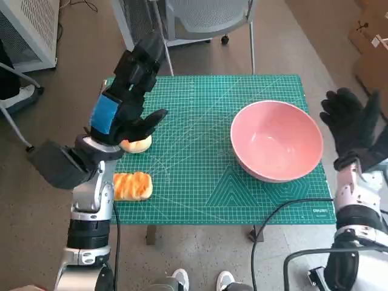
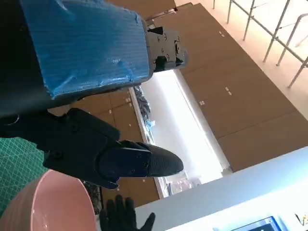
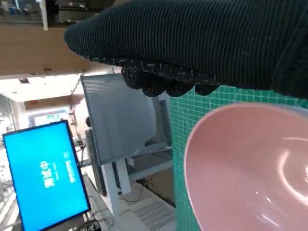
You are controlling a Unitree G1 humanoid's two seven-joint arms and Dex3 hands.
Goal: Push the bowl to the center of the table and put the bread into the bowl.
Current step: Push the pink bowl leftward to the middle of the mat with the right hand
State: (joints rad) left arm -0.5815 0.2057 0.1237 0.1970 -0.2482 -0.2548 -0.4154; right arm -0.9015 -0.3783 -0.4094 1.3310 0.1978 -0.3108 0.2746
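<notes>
The bread (image 1: 132, 185) lies at the table's (image 1: 194, 182) near left edge, the left hand (image 1: 124, 115) above with fingers spread and empty, while the bowl (image 1: 276, 148) sits toward the right edge, just beside the open, empty right hand (image 1: 351, 121).

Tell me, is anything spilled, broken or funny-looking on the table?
Nothing spilled or broken. The pink bowl sits upright but off toward the right side of the green mat, and two breads lie outside it on the left.

Even, bright indoor light; blown-out glare in left wrist view; soft blur on near hands
</notes>
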